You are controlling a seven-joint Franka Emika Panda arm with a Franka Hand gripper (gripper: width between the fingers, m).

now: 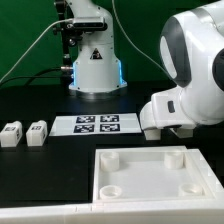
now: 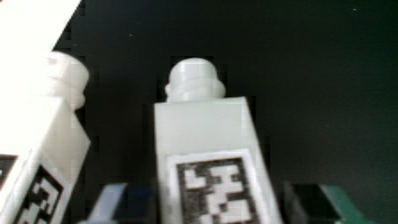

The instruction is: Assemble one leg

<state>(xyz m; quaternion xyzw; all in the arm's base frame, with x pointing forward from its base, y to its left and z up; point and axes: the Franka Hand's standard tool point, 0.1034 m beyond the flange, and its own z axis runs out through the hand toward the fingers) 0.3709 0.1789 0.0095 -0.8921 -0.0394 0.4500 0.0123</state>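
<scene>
In the wrist view a white leg (image 2: pixel 210 140) with a rounded peg on its end and a black-and-white tag on its face lies between my fingers. My gripper (image 2: pixel 228 203) is open around it; one finger (image 2: pixel 121 200) is close beside the leg, and a dark gap shows on the other side. A second leg (image 2: pixel 54 130) lies right next to it. In the exterior view two more legs (image 1: pixel 12 134) (image 1: pixel 38 132) stand at the left. The arm's white body (image 1: pixel 185 80) hides the gripper there, but the ends of the two legs under it show.
The large white plate with corner sockets (image 1: pixel 150 150) lies at the front of the black table. The marker board (image 1: pixel 96 123) lies in the middle. The robot base (image 1: pixel 95 60) with cables stands at the back.
</scene>
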